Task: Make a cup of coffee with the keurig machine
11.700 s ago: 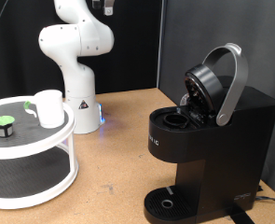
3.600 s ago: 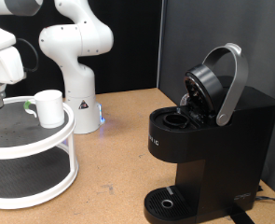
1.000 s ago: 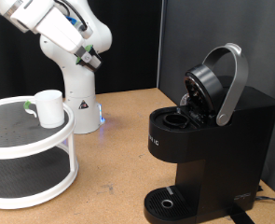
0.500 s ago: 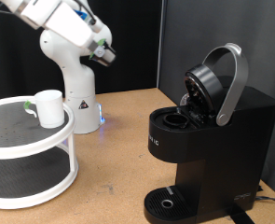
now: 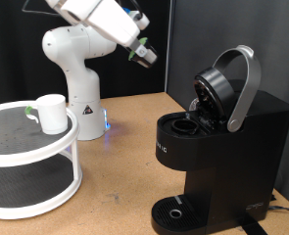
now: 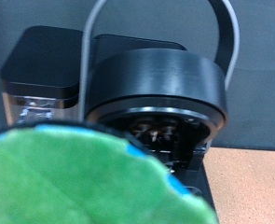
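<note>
The black keurig machine stands at the exterior view's right with its lid and silver handle band raised, the pod chamber open. The white cup sits on the top tier of a round white stand at the left. My gripper is high in the air between stand and machine, shut on a small black pod with a green top. In the wrist view the pod's green top fills the foreground, with the machine's open brew head ahead.
The arm's white base stands at the back on the brown tabletop. A black curtain hangs behind. The machine's drip base is at the bottom front.
The gripper lifted the pod off the stand's top tier and has swung it rightward, from above the stand to mid-air near the machine's raised lid.
</note>
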